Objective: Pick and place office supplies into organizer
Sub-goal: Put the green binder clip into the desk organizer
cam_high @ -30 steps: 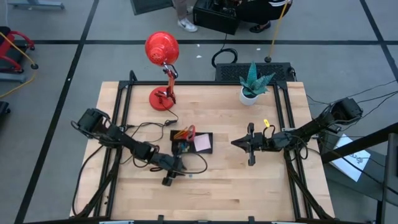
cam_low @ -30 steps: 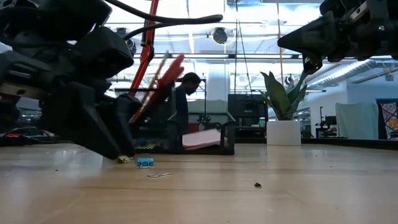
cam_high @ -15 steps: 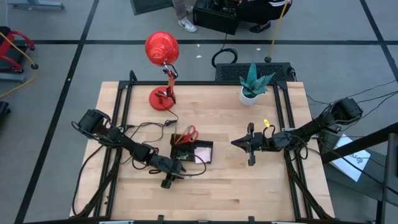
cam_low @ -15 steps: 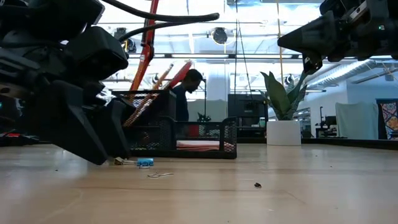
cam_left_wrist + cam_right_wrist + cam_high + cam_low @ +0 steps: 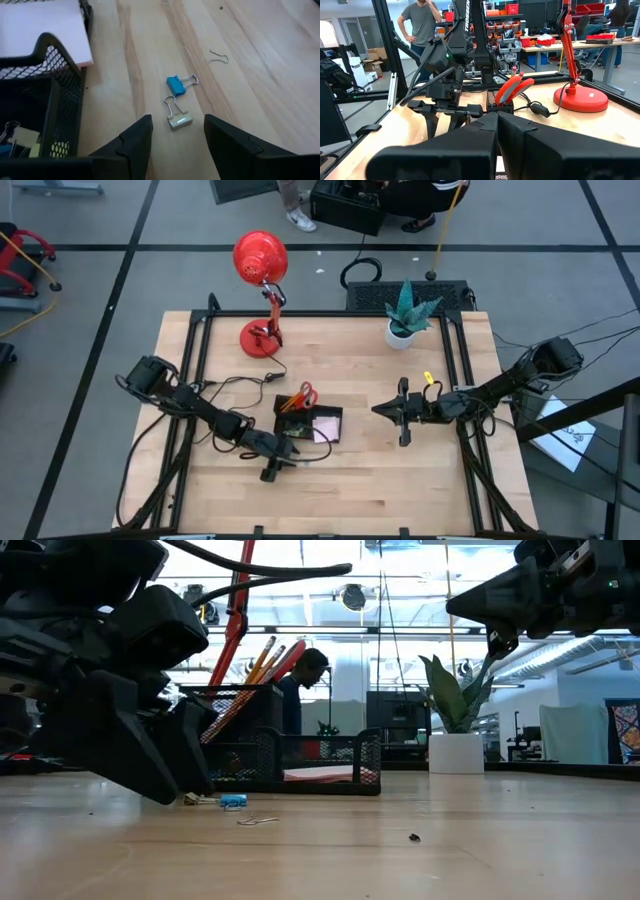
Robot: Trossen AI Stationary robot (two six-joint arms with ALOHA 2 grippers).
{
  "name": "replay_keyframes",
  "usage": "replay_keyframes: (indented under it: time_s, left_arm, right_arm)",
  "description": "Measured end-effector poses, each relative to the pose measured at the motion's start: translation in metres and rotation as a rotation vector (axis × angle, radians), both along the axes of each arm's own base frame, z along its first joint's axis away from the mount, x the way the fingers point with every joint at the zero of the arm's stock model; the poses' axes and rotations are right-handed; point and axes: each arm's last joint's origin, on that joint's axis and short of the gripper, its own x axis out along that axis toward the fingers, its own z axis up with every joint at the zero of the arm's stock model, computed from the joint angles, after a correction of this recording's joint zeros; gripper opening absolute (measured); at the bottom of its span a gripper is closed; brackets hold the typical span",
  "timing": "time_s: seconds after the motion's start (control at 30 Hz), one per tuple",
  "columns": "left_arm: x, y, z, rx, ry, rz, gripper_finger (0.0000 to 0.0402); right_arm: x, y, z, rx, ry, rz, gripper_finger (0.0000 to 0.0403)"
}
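The organizer [image 5: 308, 418], a black mesh tray, stands level on the table's middle. It holds red-handled scissors [image 5: 305, 393], orange pencils [image 5: 262, 658] and a pink sticky pad [image 5: 40, 30]. My left gripper [image 5: 176, 126] is open and low at the organizer's near left corner. A beige binder clip [image 5: 179, 120] lies on the wood between its fingertips, untouched. A blue clip [image 5: 176, 84] lies just beyond it. My right gripper [image 5: 385, 410] is shut and hovers level to the right of the organizer, holding nothing.
A bent wire paper clip [image 5: 218, 57] lies on the wood past the blue clip. A red desk lamp [image 5: 262, 290] and a potted plant [image 5: 408, 315] stand along the far edge. A small yellow piece [image 5: 428, 378] lies by my right arm. A person [image 5: 422, 25] stands beyond the table.
The organizer, tipped up a second ago with its pad and scissors slanting, has come down and now stands level on the table. Both arms have kept their places.
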Motion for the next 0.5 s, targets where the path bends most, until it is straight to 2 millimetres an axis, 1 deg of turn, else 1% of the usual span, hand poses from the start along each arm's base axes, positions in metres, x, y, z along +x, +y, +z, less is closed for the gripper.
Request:
replay_keyframes:
  time_s: [0.13, 0.3, 0.5]
  left_arm:
    - [0.002, -0.001, 0.002, -0.048, 0.007, 0.060, 0.0189]
    - [0.003, -0.009, 0.004, 0.018, 0.038, 0.125, 0.0189]
    - [0.003, -0.015, 0.006, 0.010, 0.050, 0.174, 0.0188]
  right_arm:
    - [0.000, 0.000, 0.000, 0.000, -0.002, 0.000, 0.0004]
    - [0.000, 0.000, 0.002, -0.001, -0.015, 0.000, 0.0004]
    - [0.000, 0.000, 0.002, 0.001, -0.015, 0.000, 0.0004]
